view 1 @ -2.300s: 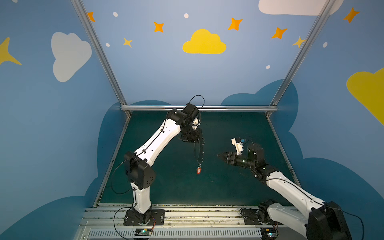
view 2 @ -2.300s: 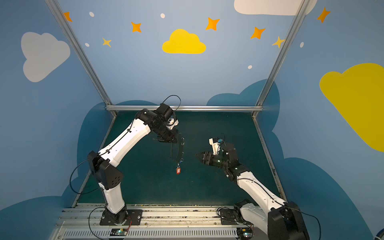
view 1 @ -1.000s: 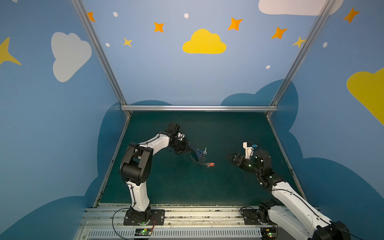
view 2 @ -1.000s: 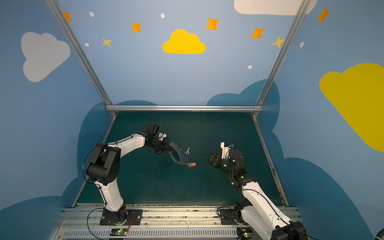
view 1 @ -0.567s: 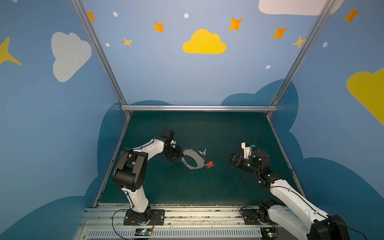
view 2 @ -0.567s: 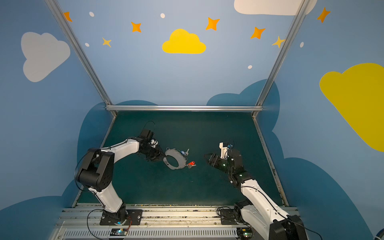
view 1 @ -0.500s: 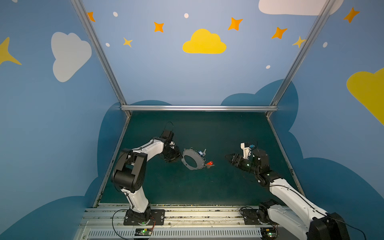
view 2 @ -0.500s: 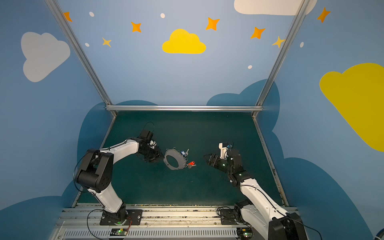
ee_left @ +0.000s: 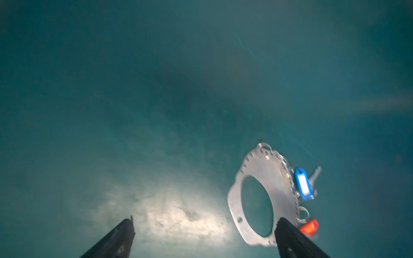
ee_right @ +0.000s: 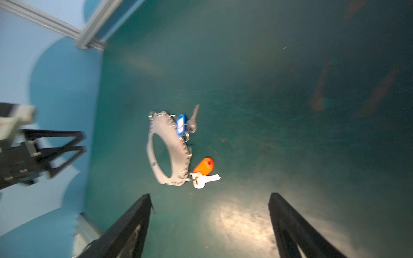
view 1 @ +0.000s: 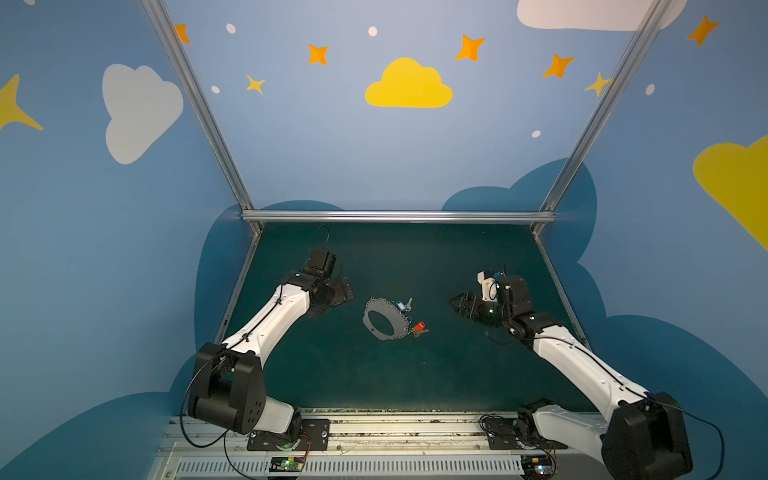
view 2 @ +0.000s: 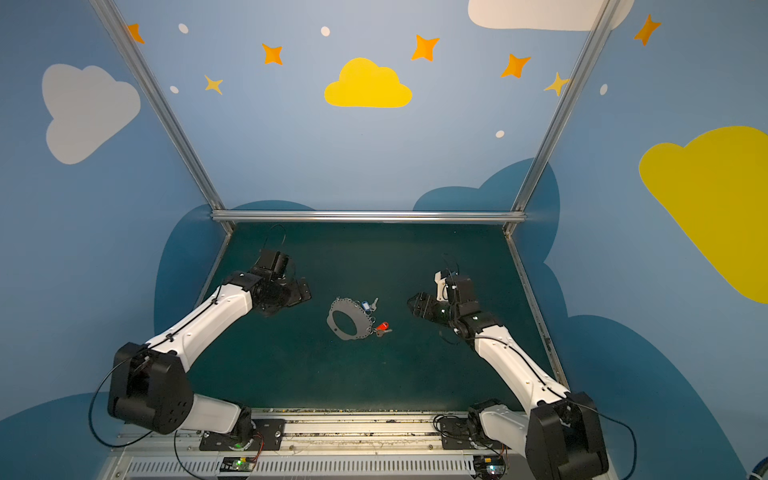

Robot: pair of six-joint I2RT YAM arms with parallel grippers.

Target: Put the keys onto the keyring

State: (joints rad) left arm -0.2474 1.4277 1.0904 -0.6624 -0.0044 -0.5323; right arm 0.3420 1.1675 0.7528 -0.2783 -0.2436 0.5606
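Blue-tag key [view 1: 401, 306] and red-tag key [view 1: 419, 326] look hooked on keyring [view 1: 386, 307]; likely done. Left gripper [ee_left: 205, 221], right gripper [ee_right: 210, 195] flank keyring, both spread, empty.

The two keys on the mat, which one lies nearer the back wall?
The blue-tagged key. The red-tagged key lies nearer the front, further along the keyring edge.
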